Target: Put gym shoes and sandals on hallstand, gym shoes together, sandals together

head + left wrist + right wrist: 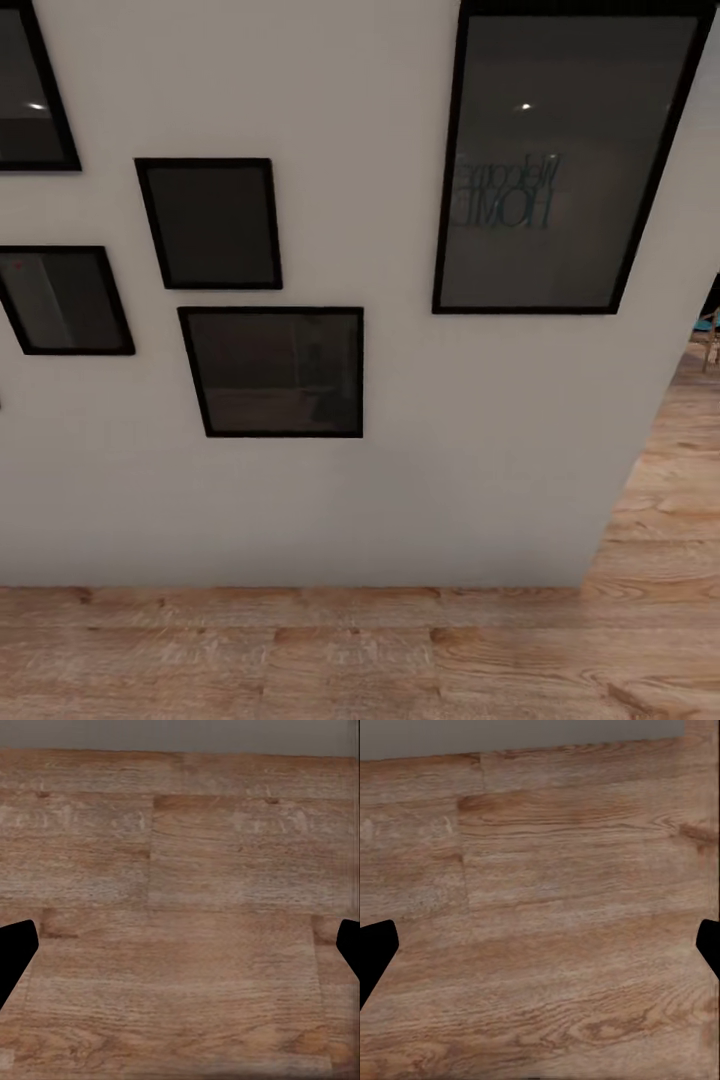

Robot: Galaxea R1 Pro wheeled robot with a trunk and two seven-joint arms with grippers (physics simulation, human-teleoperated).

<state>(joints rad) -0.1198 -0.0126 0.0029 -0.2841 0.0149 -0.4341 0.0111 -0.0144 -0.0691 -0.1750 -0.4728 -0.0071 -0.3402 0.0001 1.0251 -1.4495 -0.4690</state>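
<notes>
**Both jaws apart over bare floor, facing a wall**

On my left gripper (180,952) the jaws stand wide apart with nothing between them, and the same goes for my right gripper (540,952). Under both lies the corridor floor (300,650), its planks running along the foot of a white wall (400,450). That wall carries black-framed pictures (272,372) and a tall mirror (570,160).
</notes>
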